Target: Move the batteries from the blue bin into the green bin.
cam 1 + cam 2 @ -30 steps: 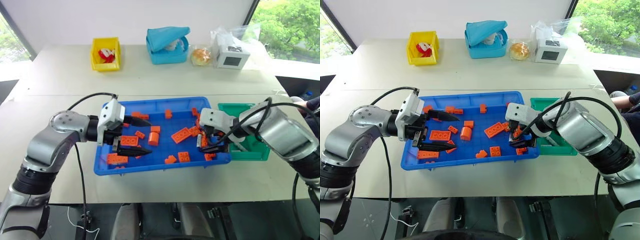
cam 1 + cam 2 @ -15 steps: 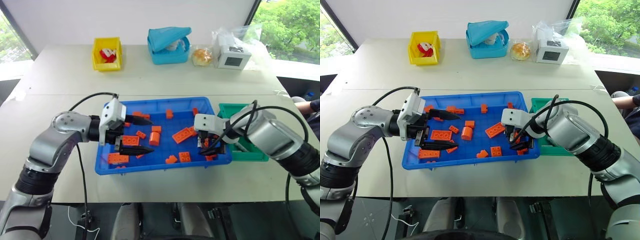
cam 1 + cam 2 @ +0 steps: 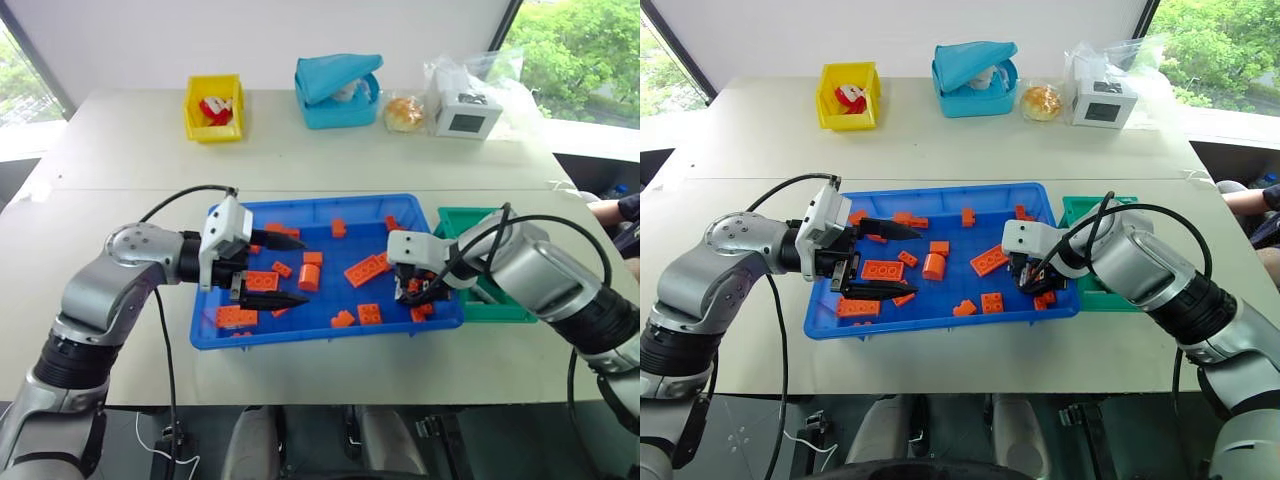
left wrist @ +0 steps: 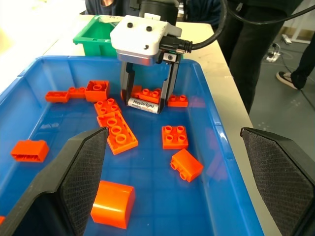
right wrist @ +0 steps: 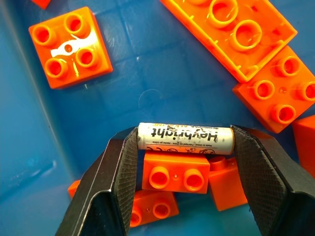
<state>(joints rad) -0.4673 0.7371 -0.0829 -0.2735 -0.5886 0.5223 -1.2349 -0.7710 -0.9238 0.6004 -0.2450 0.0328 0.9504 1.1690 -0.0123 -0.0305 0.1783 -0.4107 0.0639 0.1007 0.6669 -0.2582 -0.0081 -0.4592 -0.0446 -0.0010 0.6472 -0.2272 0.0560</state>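
The relation that counts is between the right hand (image 5: 183, 162) and the battery (image 5: 184, 139): in the right wrist view the white cylinder lies crosswise between the two black fingers (image 5: 115, 172), its long axis running from one pad to the other, so the pads bear on its two ends, not its sides. Both ends touch the pads, so the hand looks clamped on the battery end to end, a hold that could slip. The battery sits low in the blue bin (image 3: 330, 205), resting on orange bricks (image 5: 176, 173) at the lower right of the tray in the head views. The green bin (image 3: 470, 220) stands just beside the tray's right edge, close to this arm. The left hand (image 3: 272, 270) hovers over the tray's left part with its fingers wide apart, holding nothing, well apart from the battery.
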